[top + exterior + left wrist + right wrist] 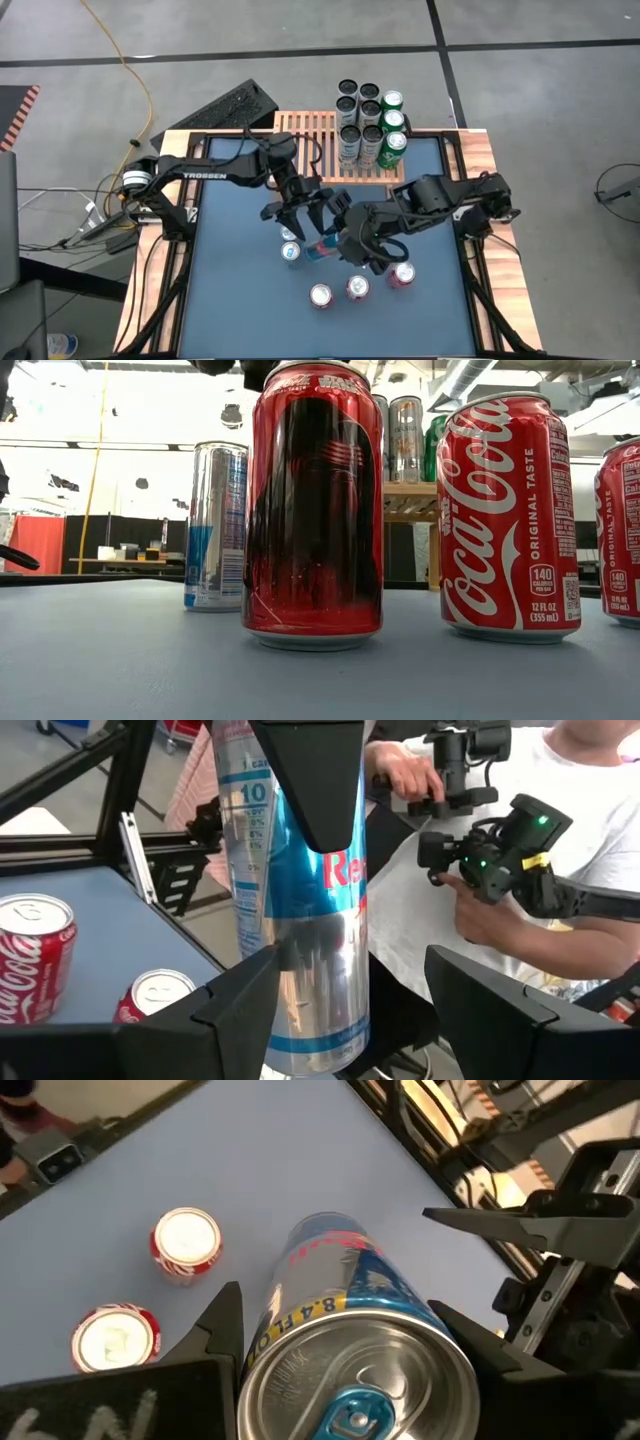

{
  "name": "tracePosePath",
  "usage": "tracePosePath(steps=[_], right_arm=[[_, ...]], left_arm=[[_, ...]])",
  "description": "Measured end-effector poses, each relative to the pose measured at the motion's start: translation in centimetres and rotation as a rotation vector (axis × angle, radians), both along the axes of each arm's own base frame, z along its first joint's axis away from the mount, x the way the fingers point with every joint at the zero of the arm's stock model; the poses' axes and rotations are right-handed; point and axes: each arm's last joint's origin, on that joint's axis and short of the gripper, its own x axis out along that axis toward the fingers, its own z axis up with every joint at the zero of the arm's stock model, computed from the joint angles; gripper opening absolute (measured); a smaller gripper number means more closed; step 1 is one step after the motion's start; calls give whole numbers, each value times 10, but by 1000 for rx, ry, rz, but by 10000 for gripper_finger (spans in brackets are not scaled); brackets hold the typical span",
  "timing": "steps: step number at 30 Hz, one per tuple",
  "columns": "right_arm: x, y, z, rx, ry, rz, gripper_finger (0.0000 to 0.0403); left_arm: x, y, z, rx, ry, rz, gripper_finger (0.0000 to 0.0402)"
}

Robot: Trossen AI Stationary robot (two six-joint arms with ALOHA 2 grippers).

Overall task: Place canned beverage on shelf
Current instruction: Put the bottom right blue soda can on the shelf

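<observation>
Your right gripper (335, 243) has its fingers pinched on a slim blue-and-silver can (322, 248), held sideways over the middle of the counter (240, 310). Your left gripper (303, 215) sits just left of it, fingers spread just short of the can's other end. The shelf (305, 130) is at the far edge, cans already on it

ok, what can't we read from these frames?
- High view: held can is mostly covered by the left gripper and right gripper, so contact is unclear.
- Low view: shelf is largely hidden behind red cans.
- Left wrist view: the held can's top is cut off by the edge.
- High view: shelf cans have labels too small to read.
</observation>
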Motion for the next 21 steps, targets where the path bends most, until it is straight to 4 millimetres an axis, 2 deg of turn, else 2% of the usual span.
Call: tracePosePath(steps=[5, 11, 17, 21], right_arm=[[3, -3, 2, -8, -20, 67, 190], [5, -6, 3, -19, -44, 84, 190], [9, -11, 4, 2, -60, 101, 190], [18, -8, -3, -38, -57, 152, 190]], left_arm=[[2, -8, 0, 2, -8, 12, 238], [2, -3, 0, 6, -18, 67, 238], [2, -6, 1, -24, 41, 13, 238], [2, -13, 0, -29, 58, -21, 238]])
